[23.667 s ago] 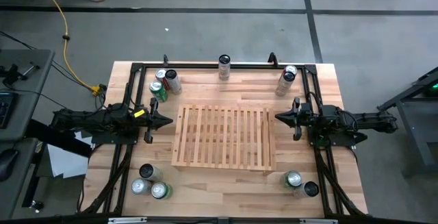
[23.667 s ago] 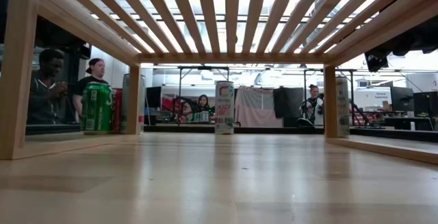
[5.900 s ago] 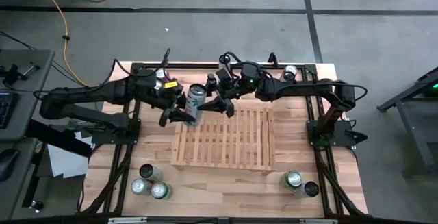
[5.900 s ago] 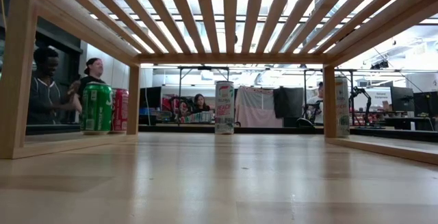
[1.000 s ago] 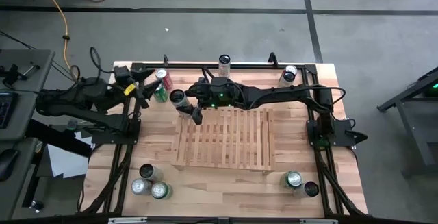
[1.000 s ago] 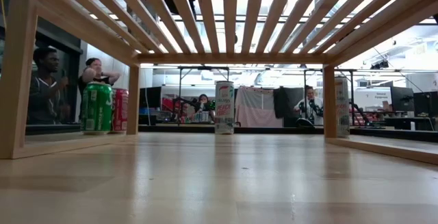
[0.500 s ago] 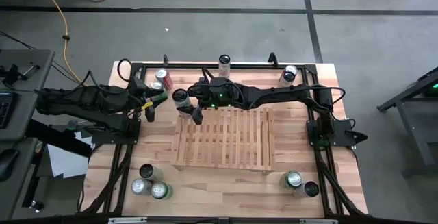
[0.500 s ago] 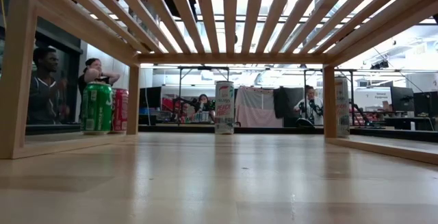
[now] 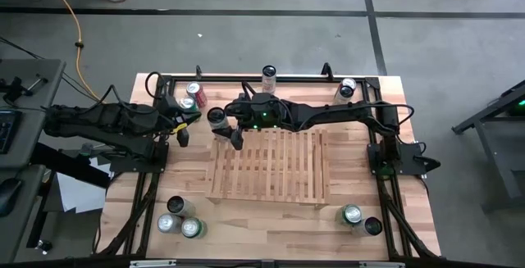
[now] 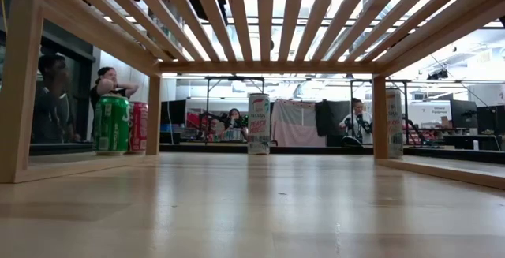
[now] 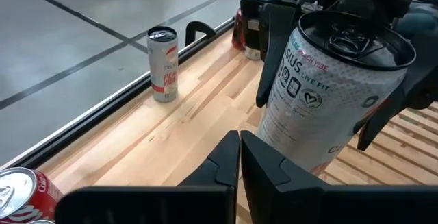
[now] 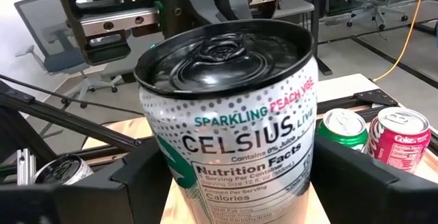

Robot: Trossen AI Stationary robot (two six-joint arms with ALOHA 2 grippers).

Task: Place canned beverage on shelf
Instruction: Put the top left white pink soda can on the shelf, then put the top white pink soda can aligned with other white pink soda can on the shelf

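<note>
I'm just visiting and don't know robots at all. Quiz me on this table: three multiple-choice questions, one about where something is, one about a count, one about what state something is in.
1. Where is the white Celsius can?
A. at the shelf's far left corner
B. standing mid-shelf
C. on the floor

2. How many cans stand in the cluster at the table's near left corner?
A. one
B. three
C. six

3. How are the left gripper's fingers?
A. spread wide
B. closed on a red can
C. closed together on nothing

Answers:
1. A: the high view shows it in the right gripper, at that corner of the slatted shelf.
2. B: three can tops show there from above.
3. C: the left wrist view shows them touching, the can beyond them.
</note>
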